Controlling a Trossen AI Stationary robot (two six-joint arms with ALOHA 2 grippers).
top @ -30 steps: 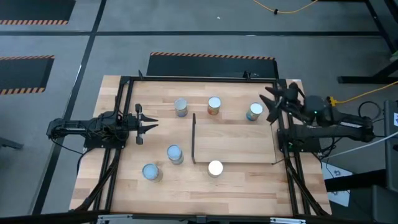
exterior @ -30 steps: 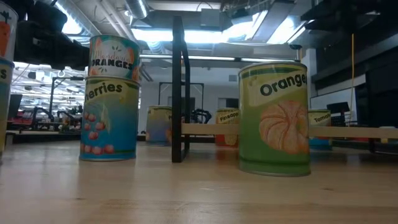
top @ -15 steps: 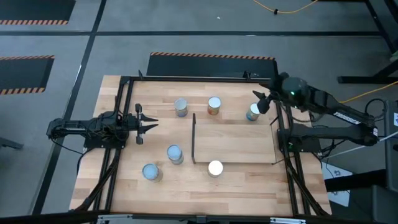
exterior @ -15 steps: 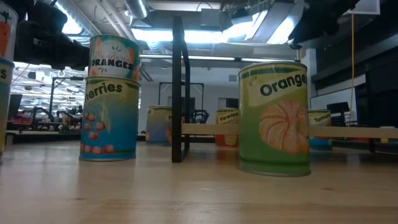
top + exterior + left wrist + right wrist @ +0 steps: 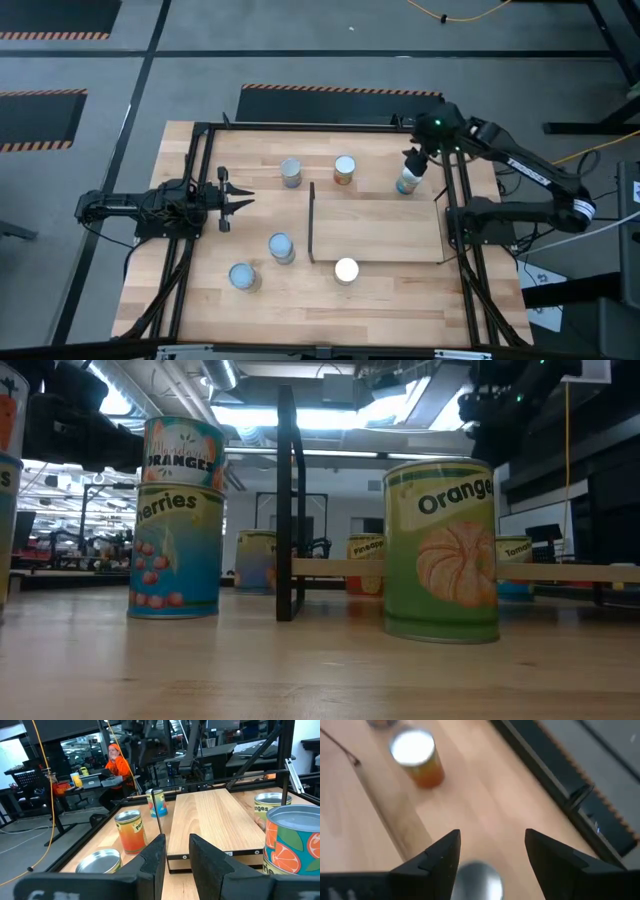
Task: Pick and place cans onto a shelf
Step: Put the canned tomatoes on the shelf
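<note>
Over the last second the right arm has turned and lowered its gripper, and its right gripper [image 5: 414, 160] now hangs directly over the small upright metal can with the pale top [image 5: 408, 181] in the upper right of the worktop [image 5: 390, 295], just above the flat light-wood shelf [image 5: 390, 232] in the picture. In the right wrist view its dark fingers [image 5: 437, 857] are spread wide with the can's silver top between them, nothing grasped yet. This reads as the approach to a pick. The left gripper [image 5: 232, 199] waits at the left, fingers parted and empty.
</note>
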